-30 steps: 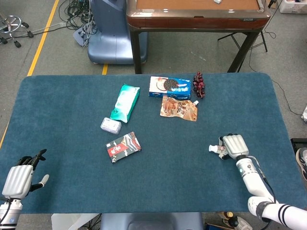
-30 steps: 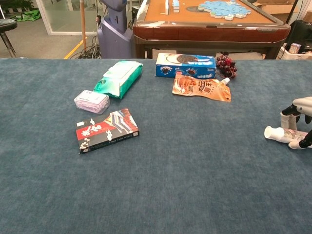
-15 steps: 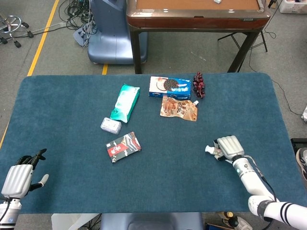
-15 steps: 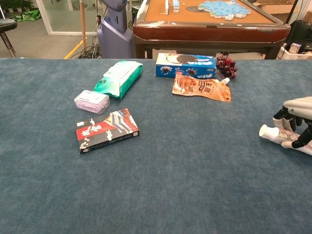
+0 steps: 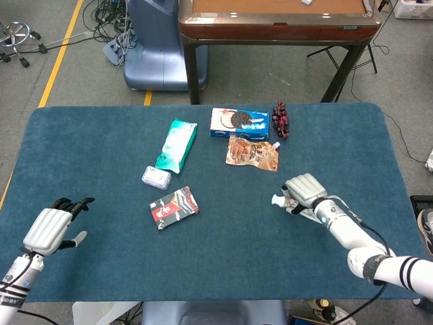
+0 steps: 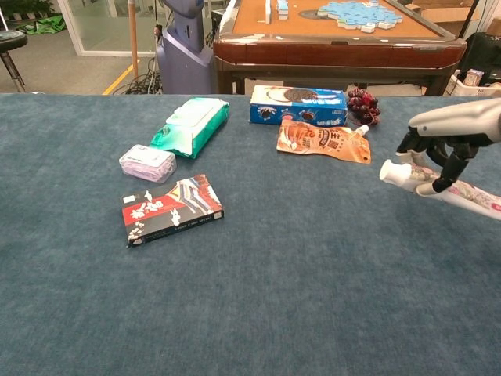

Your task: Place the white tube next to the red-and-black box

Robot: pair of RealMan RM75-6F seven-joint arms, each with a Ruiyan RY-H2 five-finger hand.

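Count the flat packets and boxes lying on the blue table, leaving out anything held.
5: green wipes pack, small clear pack, red-and-black box, blue cookie box, orange pouch. None appear hidden.

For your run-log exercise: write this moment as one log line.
right hand: holds white tube, lifted | left hand: empty | red-and-black box: on table
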